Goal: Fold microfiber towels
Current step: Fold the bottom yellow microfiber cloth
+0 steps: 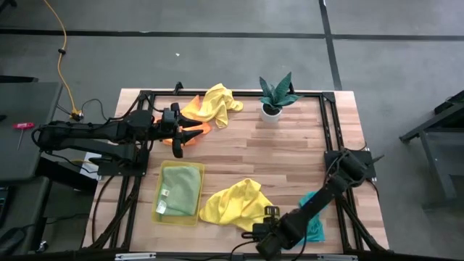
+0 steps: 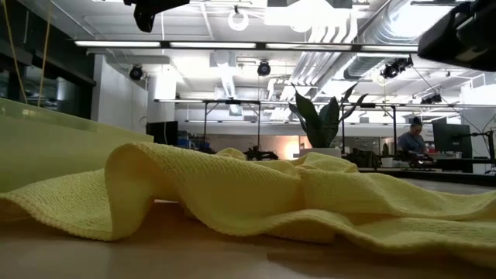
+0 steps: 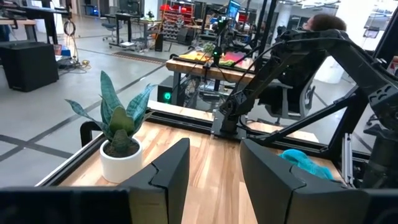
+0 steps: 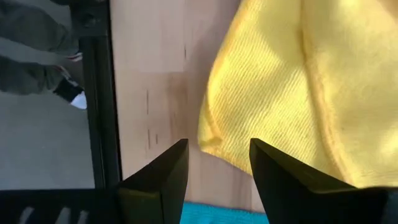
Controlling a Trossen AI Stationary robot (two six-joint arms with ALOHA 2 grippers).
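Observation:
A crumpled yellow towel (image 1: 235, 203) lies near the table's front edge and fills the low view (image 2: 271, 194). My right gripper (image 1: 252, 232) hangs open just above that towel's near corner (image 4: 214, 134), pointing steeply down, with that corner between its fingers (image 4: 217, 146). A teal towel (image 1: 317, 221) lies under the right arm. An olive-green towel (image 1: 181, 190) rests folded flat in a yellow tray. A second yellow towel (image 1: 212, 105) and an orange towel (image 1: 194, 127) sit bunched at the far left. Beside these two my left gripper (image 1: 187, 135) waits open and level with nothing between its fingers (image 3: 214, 149).
A translucent yellow tray (image 1: 156, 206) stands at the near left; its wall shows in the low view (image 2: 46, 147). A potted plant (image 1: 275, 98) stands at the far middle. Black frame rails (image 1: 325, 123) edge the table. Bare wood (image 1: 254, 148) lies at the centre. A person (image 2: 411, 139) sits in the room beyond the table.

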